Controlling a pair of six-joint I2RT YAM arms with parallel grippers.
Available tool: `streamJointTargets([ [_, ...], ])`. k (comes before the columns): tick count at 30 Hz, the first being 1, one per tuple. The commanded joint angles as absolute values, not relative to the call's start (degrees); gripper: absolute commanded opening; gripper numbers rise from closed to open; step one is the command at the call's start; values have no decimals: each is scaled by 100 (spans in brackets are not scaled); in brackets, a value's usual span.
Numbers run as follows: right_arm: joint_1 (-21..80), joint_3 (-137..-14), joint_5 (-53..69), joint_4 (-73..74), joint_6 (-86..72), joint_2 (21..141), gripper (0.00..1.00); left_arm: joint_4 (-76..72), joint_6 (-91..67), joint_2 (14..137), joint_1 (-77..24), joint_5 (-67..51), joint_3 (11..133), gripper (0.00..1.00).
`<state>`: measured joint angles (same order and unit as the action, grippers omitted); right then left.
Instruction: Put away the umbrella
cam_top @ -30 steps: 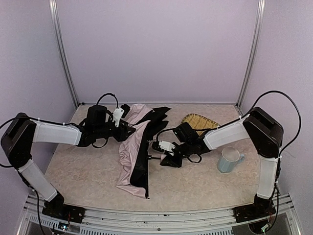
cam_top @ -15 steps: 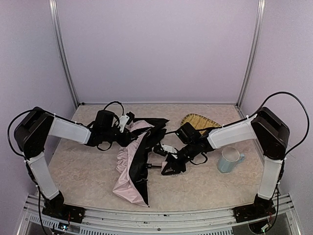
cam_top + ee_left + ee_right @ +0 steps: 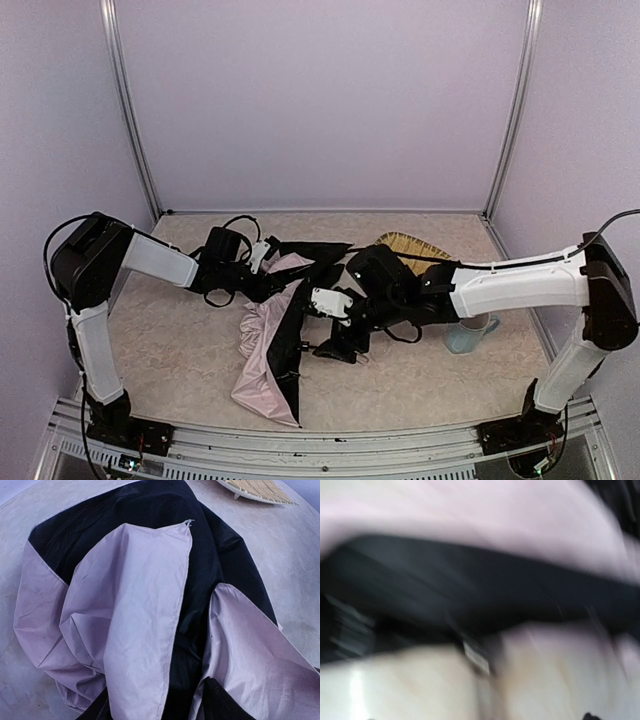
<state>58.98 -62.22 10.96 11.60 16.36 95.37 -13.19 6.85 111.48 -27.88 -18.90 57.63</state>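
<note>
The umbrella (image 3: 265,345) lies crumpled at the table's centre-left, with pale pink fabric outside and black lining showing. My left gripper (image 3: 270,268) is at its far end. In the left wrist view, folds of pink and black fabric (image 3: 145,605) run between the dark fingers (image 3: 220,705), which are closed on the bunch. My right gripper (image 3: 335,347) is low over the table, just right of the umbrella's middle. The right wrist view is motion-blurred: only black lining (image 3: 470,590) and pink fabric (image 3: 470,515) show above the pale table. Its jaws cannot be made out.
A woven bamboo tray (image 3: 408,245) sits at the back right, behind the right arm; its edge also shows in the left wrist view as the tray (image 3: 260,490). A pale blue mug (image 3: 466,337) stands right of centre, partly hidden by the right forearm.
The left gripper has moved down toward the table with the fabric. The right arm has reached further left and higher beside the umbrella. The umbrella is about as wide as before.
</note>
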Motion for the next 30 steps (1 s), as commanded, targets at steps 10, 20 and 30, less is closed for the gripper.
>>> streamJointTargets([
  [10,7881,-6140,1276,-23,2851,10322,85,-927,528,11346,-2673,-2016,5792,52],
  [20,7884,-6590,338,328,2891,11376,48,-919,532,11386,-2653,-2099,5816,52],
  [30,7491,-7294,491,517,2426,10385,0,-938,547,11400,-2626,-2174,5803,52],
])
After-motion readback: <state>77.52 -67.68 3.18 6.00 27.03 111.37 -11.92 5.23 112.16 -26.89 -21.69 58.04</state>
